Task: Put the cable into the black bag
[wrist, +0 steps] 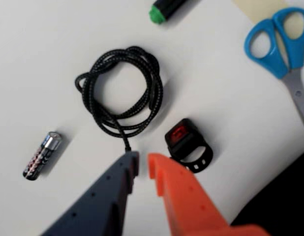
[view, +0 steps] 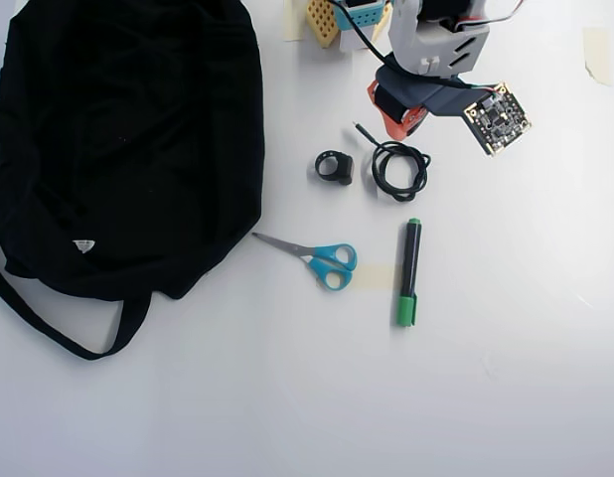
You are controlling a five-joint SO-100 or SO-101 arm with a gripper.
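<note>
The cable (wrist: pixel 123 91) is a thin black braided cord coiled in a small loop on the white table, its short straight end pointing at my fingertips. In the overhead view the cable (view: pixel 399 169) lies just below my gripper (view: pixel 398 127). In the wrist view my gripper (wrist: pixel 143 162) hovers just short of that cable end. Its dark blue and orange fingers stand open by a narrow gap with nothing between them. The black bag (view: pixel 118 139) fills the left of the overhead view, and its edge shows as the dark patch of the black bag (wrist: pixel 285 206) at the wrist view's lower right.
A chunky black ring piece (wrist: pixel 187 146) lies right beside the orange finger. A battery (wrist: pixel 41 156) sits to the left of the cable in the wrist view. Blue-handled scissors (view: pixel 322 260) and a green-capped marker (view: pixel 409 273) lie below the cable in the overhead view.
</note>
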